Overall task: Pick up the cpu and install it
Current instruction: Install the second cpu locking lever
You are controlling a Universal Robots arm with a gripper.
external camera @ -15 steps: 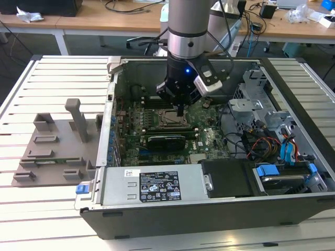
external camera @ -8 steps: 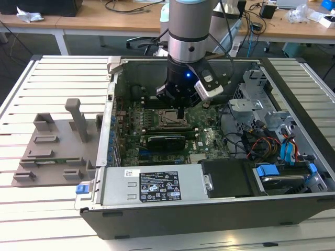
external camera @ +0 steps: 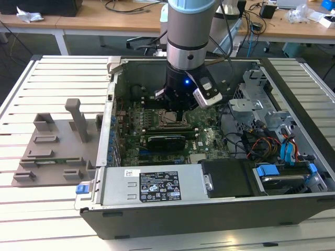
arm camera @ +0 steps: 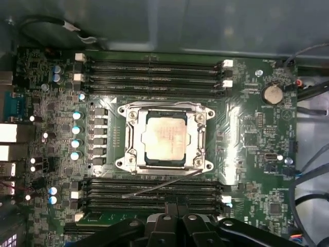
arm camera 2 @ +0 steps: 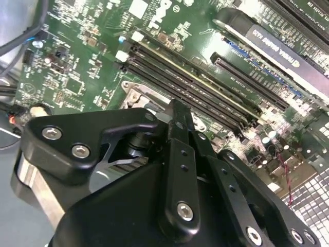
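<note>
The cpu (arm camera: 164,138), a flat square chip with a silver-grey top, lies inside the metal socket frame (arm camera: 132,140) on the green motherboard (arm camera: 247,134). My gripper (arm camera: 177,212) hangs above the board beside the socket, over the memory slots, apart from the chip. Its black fingers (arm camera: 167,221) stand together, shut, with nothing between them. In the exterior view the gripper (external camera: 179,111) reaches down into the open computer case, just over the socket (external camera: 169,120). The second wrist view has the gripper's black links and a finger (arm camera 2: 178,123) over the board.
A thin metal lever (arm camera: 159,185) slants across the memory slots (arm camera: 154,72) beside the socket. A dark expansion card (external camera: 166,139), drive bays and cables (external camera: 267,141) crowd the case. A grey plastic tray (external camera: 52,146) sits on the slatted table at the exterior view's left.
</note>
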